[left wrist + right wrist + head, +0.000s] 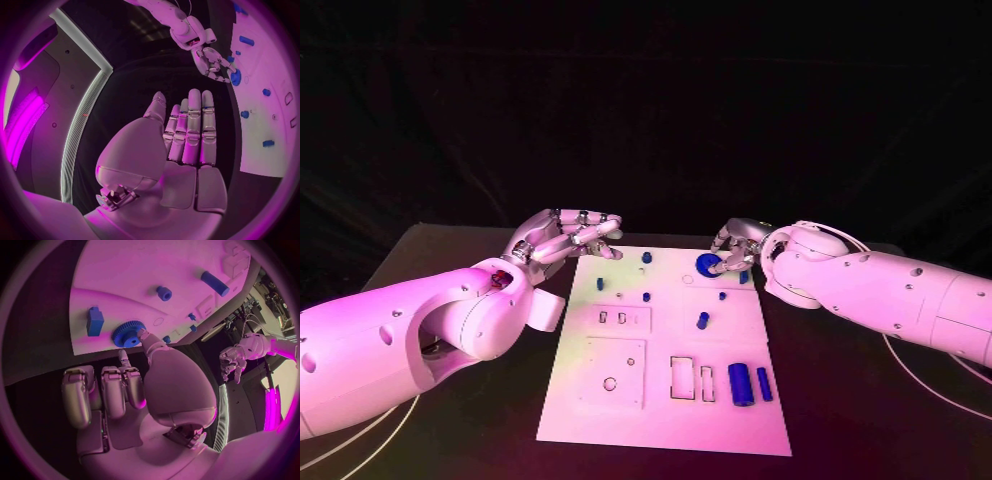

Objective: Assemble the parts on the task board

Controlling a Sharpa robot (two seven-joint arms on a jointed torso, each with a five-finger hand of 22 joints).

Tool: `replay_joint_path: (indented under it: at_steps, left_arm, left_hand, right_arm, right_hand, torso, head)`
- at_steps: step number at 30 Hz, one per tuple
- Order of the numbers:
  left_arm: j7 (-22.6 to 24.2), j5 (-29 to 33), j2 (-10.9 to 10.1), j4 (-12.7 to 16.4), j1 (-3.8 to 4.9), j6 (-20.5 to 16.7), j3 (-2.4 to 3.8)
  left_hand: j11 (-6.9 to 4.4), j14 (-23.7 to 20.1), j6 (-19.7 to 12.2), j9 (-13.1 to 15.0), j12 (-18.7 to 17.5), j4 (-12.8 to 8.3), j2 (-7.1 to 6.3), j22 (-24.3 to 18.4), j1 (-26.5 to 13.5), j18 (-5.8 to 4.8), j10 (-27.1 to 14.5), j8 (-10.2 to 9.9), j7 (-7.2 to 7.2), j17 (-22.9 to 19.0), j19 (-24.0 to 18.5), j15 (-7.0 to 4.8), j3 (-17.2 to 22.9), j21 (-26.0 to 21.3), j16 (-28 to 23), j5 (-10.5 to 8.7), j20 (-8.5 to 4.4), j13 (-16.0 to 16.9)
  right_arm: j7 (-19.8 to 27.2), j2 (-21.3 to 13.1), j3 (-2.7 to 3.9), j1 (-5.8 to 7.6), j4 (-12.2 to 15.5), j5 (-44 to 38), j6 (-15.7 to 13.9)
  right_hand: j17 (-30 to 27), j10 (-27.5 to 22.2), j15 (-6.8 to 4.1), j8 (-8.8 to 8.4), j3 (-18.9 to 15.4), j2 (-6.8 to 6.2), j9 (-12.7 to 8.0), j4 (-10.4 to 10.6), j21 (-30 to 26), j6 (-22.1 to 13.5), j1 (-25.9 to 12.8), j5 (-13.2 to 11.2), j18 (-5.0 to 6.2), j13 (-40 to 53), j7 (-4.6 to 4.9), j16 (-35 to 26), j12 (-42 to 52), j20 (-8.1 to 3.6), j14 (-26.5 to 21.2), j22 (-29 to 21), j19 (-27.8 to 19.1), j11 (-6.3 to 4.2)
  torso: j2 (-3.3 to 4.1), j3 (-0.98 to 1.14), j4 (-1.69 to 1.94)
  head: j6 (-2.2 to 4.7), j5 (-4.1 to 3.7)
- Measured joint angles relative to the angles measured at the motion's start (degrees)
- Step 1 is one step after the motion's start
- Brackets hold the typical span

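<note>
black table (459,260), dark backdrop (646,110) behind.

Two white arms with smooth rounded shells, small dark screw holes dotted on covers. Left hand (568,237) and right hand (738,243) built from silver segmented metal fingers. Thin white cables seen hanging beside both forearms. Palm covered with smooth plates.

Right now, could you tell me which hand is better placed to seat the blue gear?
Right. The right hand already touches the blue gear at the task board's far end; the left hand hangs open off the board's edge.
</note>
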Motion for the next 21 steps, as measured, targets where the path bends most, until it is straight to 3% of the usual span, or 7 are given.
replay_joint_path:
  at_steps: [2,5,21]
  left_arm:
    - [-0.04,0.0,0.01,0.0,0.0,0.0,0.0]
    - [-0.1,0.0,0.01,-0.02,0.0,0.0,0.0]
    - [-0.34,0.01,-0.04,-0.07,0.0,-0.01,0.0]
  left_hand:
    - [0.0,0.0,0.0,0.0,0.0,0.0,0.0,0.0,0.0,0.0,0.0,0.0,0.0,0.0,0.0,0.0,0.0,0.0,0.0,0.0,0.0,0.0]
    - [0.0,0.0,0.0,0.0,0.0,0.0,0.0,0.0,0.0,0.0,0.0,0.0,0.0,0.0,0.0,0.0,0.0,0.0,0.0,0.0,0.0,0.0]
    - [0.0,0.0,0.0,0.0,0.0,0.0,0.0,0.01,0.0,0.0,0.0,0.01,0.0,0.0,0.0,0.0,0.0,0.0,0.0,0.0,0.0,0.0]
  right_arm:
    - [-0.01,0.17,0.0,-0.02,-0.05,0.27,0.01]
    - [-0.02,0.46,0.0,-0.03,-0.31,0.6,0.07]
    - [-0.06,0.85,0.1,-0.11,-0.98,1.13,0.79]
  right_hand:
    - [0.0,0.0,0.0,0.24,0.0,0.0,0.06,0.0,0.0,0.43,0.0,0.29,0.0,0.0,-0.4,0.0,0.0,0.0,0.0,0.0,0.0,0.0]
    - [0.0,0.04,0.0,0.28,0.0,0.23,0.12,0.0,0.0,1.06,0.23,0.29,0.0,0.0,-0.42,0.0,0.31,0.0,0.0,0.0,0.0,-0.38]
    - [-0.01,0.03,-0.43,0.5,0.18,0.75,0.28,-0.19,0.0,3.15,0.15,0.83,0.01,-0.01,-0.46,0.0,0.53,0.0,0.0,-0.01,0.0,-0.38]
  torso:
    - [0.01,0.01,0.04]
    - [0.01,0.02,0.07]
    - [0.06,0.02,0.01]
  head:
    - [0.03,-0.03]
    - [0.05,0.03]
    - [-0.19,0.31]
